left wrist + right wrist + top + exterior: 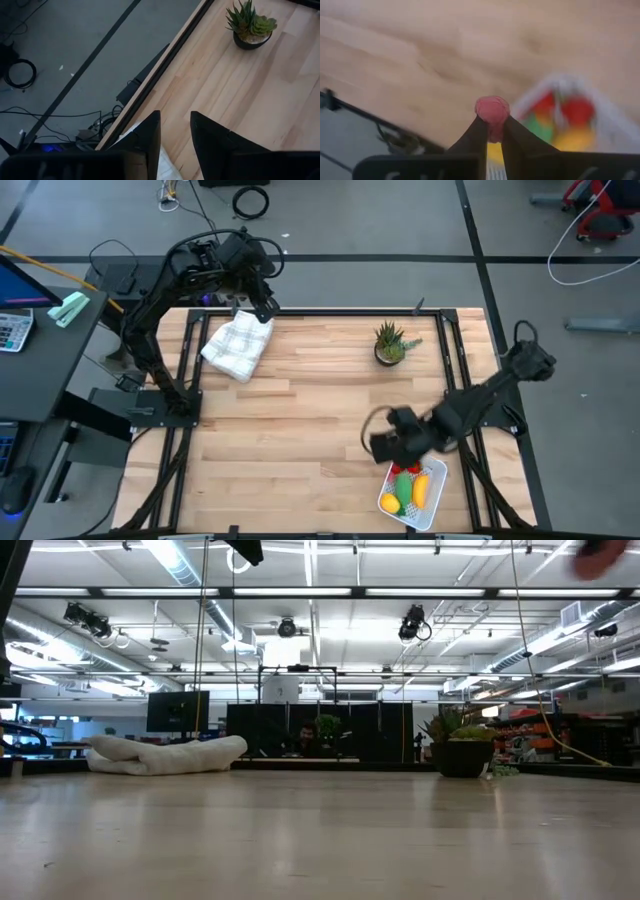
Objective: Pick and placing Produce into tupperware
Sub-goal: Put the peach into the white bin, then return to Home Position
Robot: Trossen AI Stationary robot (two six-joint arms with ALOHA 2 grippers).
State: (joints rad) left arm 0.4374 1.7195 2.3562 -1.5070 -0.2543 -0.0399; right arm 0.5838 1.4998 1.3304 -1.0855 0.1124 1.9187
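Observation:
The white tupperware stands near the table's front right edge and holds a yellow banana, a green oblong piece, an orange piece and red pieces. My right gripper hovers just to the far left of it, shut on a red round piece. In the right wrist view the tupperware shows blurred beyond the fingers. My left gripper is open and empty above the far edge of the white cloth. My right gripper pinches the red round piece between its two fingertips, on the piece's lower sides. The piece sticks out past the finger ends and is lifted clear of the table.
A small potted spiky plant stands at the far middle right of the table. The white cloth lies bunched at the far left corner and also shows in the low view. Bare wood lies between the cloth and the tupperware.

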